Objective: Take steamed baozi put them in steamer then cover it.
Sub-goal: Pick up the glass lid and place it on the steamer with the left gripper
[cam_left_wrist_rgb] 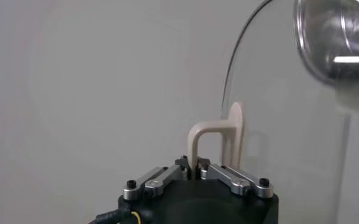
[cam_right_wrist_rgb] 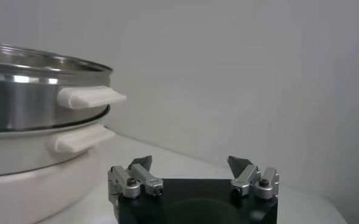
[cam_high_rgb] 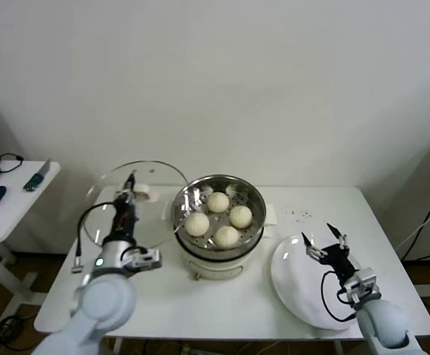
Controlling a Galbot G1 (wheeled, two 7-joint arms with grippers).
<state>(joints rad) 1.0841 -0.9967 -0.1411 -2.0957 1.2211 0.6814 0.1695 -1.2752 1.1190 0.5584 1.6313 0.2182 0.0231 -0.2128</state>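
Currently left gripper (cam_high_rgb: 131, 183) holds cover (cam_high_rgb: 108, 200) tilted up, jaws pinching its handle; right gripper (cam_high_rgb: 323, 240), jaws spread, hovers over plate (cam_high_rgb: 292, 285).

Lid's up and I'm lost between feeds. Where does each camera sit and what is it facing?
Head: above, looking down at the table; both arms show.
Left wrist: behind the left pincer, shut on the cover handle, facing the wall.
Right wrist: behind the open right pincer, low over the plate.
Shared: steamer, in all three.
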